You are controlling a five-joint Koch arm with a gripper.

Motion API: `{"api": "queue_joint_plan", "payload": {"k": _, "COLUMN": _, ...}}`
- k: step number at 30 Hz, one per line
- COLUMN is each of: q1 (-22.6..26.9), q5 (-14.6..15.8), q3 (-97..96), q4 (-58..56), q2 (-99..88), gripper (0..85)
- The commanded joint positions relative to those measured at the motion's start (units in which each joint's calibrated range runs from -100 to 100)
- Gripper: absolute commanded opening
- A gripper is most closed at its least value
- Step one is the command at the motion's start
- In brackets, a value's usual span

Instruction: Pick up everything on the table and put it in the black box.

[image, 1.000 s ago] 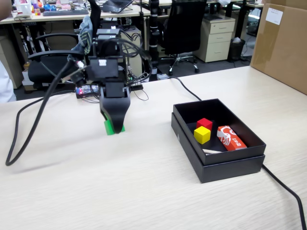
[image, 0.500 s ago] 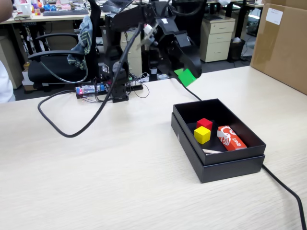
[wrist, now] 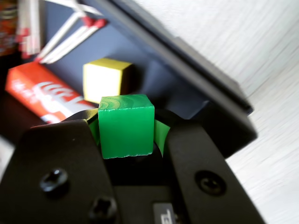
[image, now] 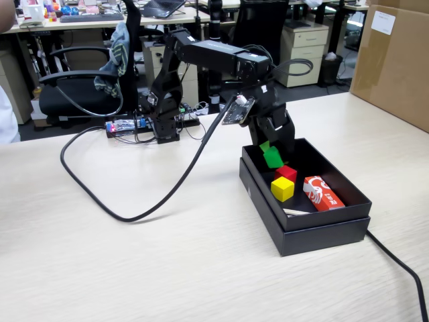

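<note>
Arm now lowered, reaching over black box (image: 315, 231); fingers (wrist: 182, 140) clamped on green cube (image: 273, 157) above red cube (image: 286, 173).

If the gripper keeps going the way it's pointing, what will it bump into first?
Probably the yellow cube, or the box floor beside it. The gripper, shut on the green cube, points down into the black box; depth is hard to judge.

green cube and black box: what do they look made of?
The small green cube looks like painted wood: faint curved grain rings show on its top face, and the finish is matte. The shallow black box looks like matte cardboard, going by its thin folded double rim and lack of shine. The beige table shows wood grain, possibly laminate.
</note>
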Motion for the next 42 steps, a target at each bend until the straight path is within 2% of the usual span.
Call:
{"api": "queue_joint_plan", "payload": {"k": 1, "q1": 0.2, "q5": -0.1, "q3": 1.3, "q4": -0.3, "q2": -1.4, "gripper": 1.3}}
{"api": "queue_joint_plan", "payload": {"k": 3, "q1": 0.0, "q5": -0.1, "q3": 0.1, "q4": -2.7, "q2": -1.0, "gripper": 18.2}}
{"api": "queue_joint_plan", "payload": {"k": 4, "q1": 0.0, "q5": -0.1, "q3": -0.2, "q4": -3.1, "q2": -1.0, "gripper": 23.1}}
{"api": "queue_joint_plan", "payload": {"k": 6, "q1": -0.1, "q5": -0.1, "q3": -0.3, "q4": -3.1, "q2": -1.7, "gripper": 25.8}}
{"api": "queue_joint_plan", "payload": {"k": 7, "q1": -0.2, "q5": -0.1, "q3": -0.1, "q4": -3.1, "q2": -4.1, "gripper": 35.5}}
{"api": "queue_joint_plan", "payload": {"k": 9, "q1": -0.2, "q5": -0.1, "q3": -0.2, "q4": -3.1, "q2": -6.8, "gripper": 42.3}}
{"api": "queue_joint_plan", "payload": {"k": 16, "q1": -2.6, "q5": -0.7, "q3": 2.5, "q4": -2.7, "q2": -25.7, "gripper": 43.1}}
{"api": "queue_joint_plan", "payload": {"k": 22, "q1": -9.8, "q5": -2.4, "q3": -3.9, "q4": -1.4, "q2": -45.9, "gripper": 44.5}}
{"api": "queue_joint_plan", "payload": {"k": 23, "q1": -12.2, "q5": -3.2, "q3": -9.3, "q4": 0.5, "q2": -52.2, "gripper": 47.3}}
{"api": "queue_joint_plan", "payload": {"k": 26, "q1": -15.9, "q5": -5.6, "q3": -24.2, "q4": 7.0, "q2": -66.3, "gripper": 47.7}}
{"api": "queue_joint_plan", "payload": {"k": 29, "q1": -18.0, "q5": -6.3, "q3": -34.6, "q4": 10.8, "q2": -75.8, "gripper": 47.7}}
{"api": "queue_joint_plan", "payload": {"k": 37, "q1": -20.2, "q5": -6.4, "q3": -62.3, "q4": 21.3, "q2": -96.0, "gripper": 50.0}}
{"api": "queue_joint_plan", "payload": {"k": 42, "q1": -21.7, "q5": -5.7, "q3": -71.0, "q4": 22.2, "q2": -96.8, "gripper": 52.4}}
